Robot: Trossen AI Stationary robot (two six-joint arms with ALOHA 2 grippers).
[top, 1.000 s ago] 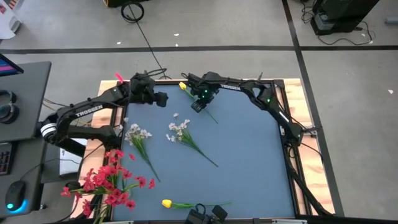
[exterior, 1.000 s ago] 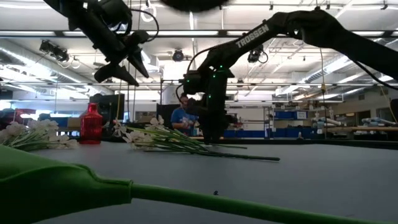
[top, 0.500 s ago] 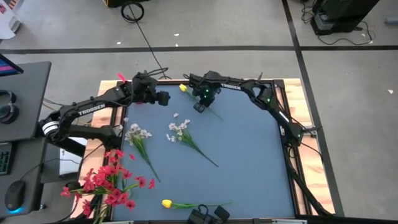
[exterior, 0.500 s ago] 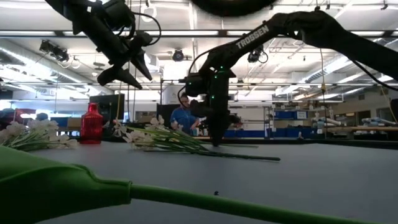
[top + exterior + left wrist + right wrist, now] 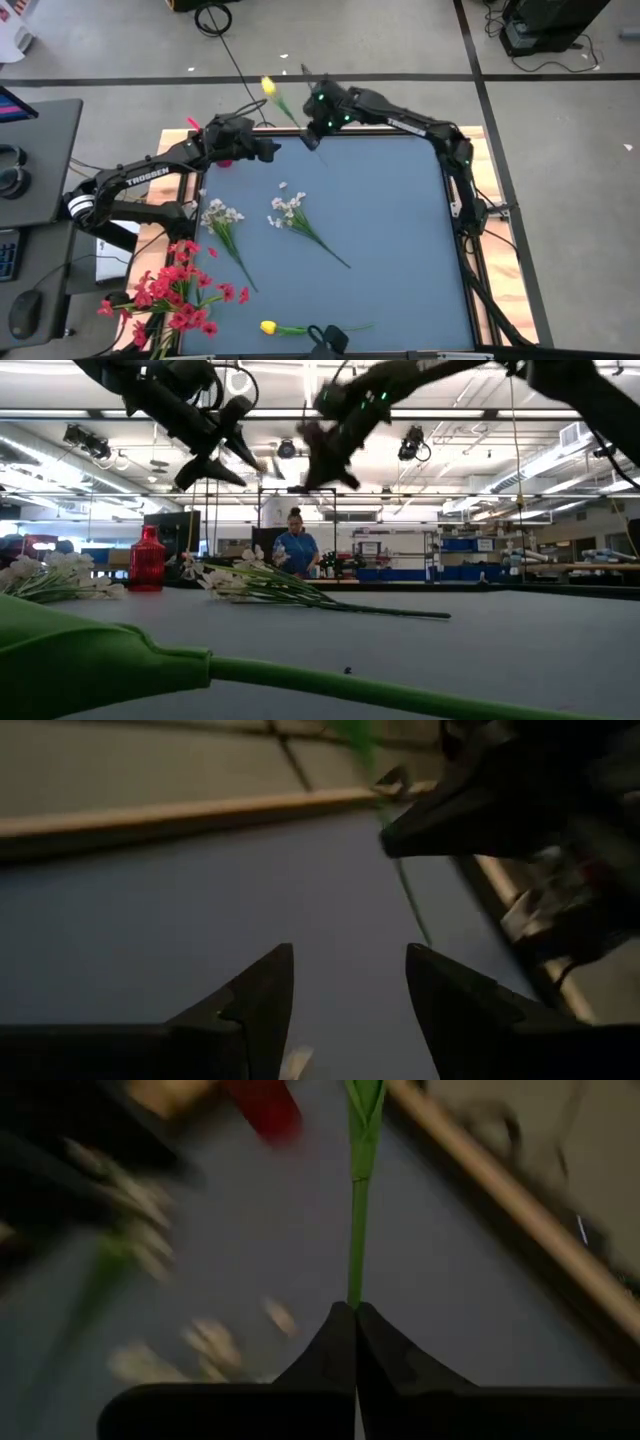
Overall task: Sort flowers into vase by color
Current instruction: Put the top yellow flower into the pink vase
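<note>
Right gripper (image 5: 312, 136): is holding a yellow tulip (image 5: 268, 87) above the table's far edge, its fingers (image 5: 356, 1342) clamped together on the green stem (image 5: 357, 1250).
Held tulip: is hanging in the air, its yellow head pointing out past the far edge toward the floor.
Left gripper (image 5: 268, 152): is hovering near the far-left corner, just beside the right gripper, its fingers (image 5: 262, 1001) standing apart with nothing between them.
Vase (image 5: 146, 560): is standing upright at the far-left corner of the table (image 5: 400, 260).
White sprays (image 5: 222, 215): are lying flat on the blue surface, left of centre.
Red blossoms (image 5: 170, 290): are lying at the near-left corner.
Second yellow tulip (image 5: 270, 327): is lying along the near edge.
</note>
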